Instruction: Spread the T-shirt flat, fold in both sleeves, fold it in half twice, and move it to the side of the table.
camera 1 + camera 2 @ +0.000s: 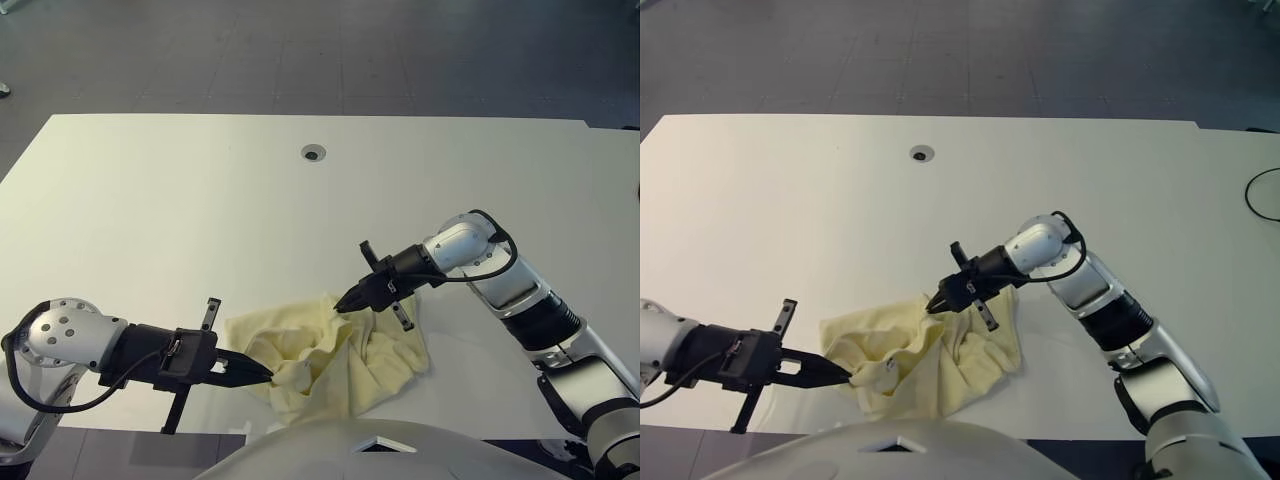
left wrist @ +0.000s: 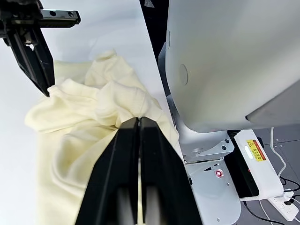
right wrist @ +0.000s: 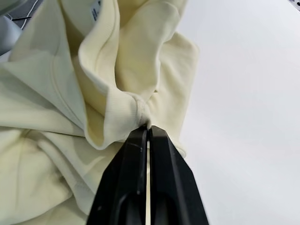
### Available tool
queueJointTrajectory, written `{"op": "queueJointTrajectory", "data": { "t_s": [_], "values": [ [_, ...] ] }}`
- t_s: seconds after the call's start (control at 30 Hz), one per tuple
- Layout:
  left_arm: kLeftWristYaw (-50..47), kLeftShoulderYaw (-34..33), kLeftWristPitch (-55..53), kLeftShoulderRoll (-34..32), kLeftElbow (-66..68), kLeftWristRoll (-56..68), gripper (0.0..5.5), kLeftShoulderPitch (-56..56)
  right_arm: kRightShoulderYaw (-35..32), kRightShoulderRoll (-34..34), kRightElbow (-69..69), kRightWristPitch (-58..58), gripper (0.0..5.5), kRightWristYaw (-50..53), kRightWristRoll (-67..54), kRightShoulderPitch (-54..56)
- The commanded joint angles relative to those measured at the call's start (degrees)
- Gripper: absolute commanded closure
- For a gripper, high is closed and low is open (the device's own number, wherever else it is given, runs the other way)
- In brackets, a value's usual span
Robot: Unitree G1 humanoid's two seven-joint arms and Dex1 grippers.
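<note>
A pale yellow T-shirt lies crumpled in a heap at the near edge of the white table. My left gripper comes in from the left and is shut on a fold of the T-shirt at the heap's near left side. From the right, my right gripper is shut on a ribbed edge of the T-shirt at the heap's top, holding it slightly raised. The two grippers sit close together over the cloth. Sleeves and collar cannot be told apart in the bunched fabric.
A small round cable hole sits in the far middle of the table. The table's near edge runs just under the cloth. Bare tabletop stretches to the far side, left and right. Grey floor lies beyond the table.
</note>
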State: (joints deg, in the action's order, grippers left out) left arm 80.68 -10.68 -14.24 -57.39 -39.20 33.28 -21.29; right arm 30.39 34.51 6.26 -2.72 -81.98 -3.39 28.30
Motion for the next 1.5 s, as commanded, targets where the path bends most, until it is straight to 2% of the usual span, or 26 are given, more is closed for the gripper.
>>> {"op": "queueJointTrajectory", "data": {
  "t_s": [0.03,0.23,0.5,0.93,1.23,1.5],
  "values": [
    [-0.2,-0.4,0.4,-0.9,0.6,-0.6,5.5,0.0,0.0,1.0,0.7,-0.7,5.47,-0.1,1.0,0.6],
    [-0.2,-1.6,0.9,-0.8,3.3,-0.3,5.5,1.3,-2.5,1.5,-0.2,-0.7,5.47,1.4,0.7,1.1],
    [-2.2,-5.4,3.0,-0.7,11.7,-2.2,5.5,7.7,-11.8,4.5,-0.1,-0.6,5.47,4.5,-3.6,0.0],
    [-13.3,6.3,12.8,3.8,33.6,-18.9,5.5,36.2,-28.6,3.4,2.4,6.2,5.47,18.6,-14.9,-3.1],
    [-20.3,11.7,16.6,10.1,43.6,-26.3,5.5,55.3,-32.1,3.0,1.2,8.7,5.47,25.4,-15.5,0.3],
    [-25.4,16.6,20.9,13.3,52.7,-35.4,5.5,69.5,-31.2,3.6,-8.0,6.7,5.47,33.2,-7.2,10.4]
  ]
}}
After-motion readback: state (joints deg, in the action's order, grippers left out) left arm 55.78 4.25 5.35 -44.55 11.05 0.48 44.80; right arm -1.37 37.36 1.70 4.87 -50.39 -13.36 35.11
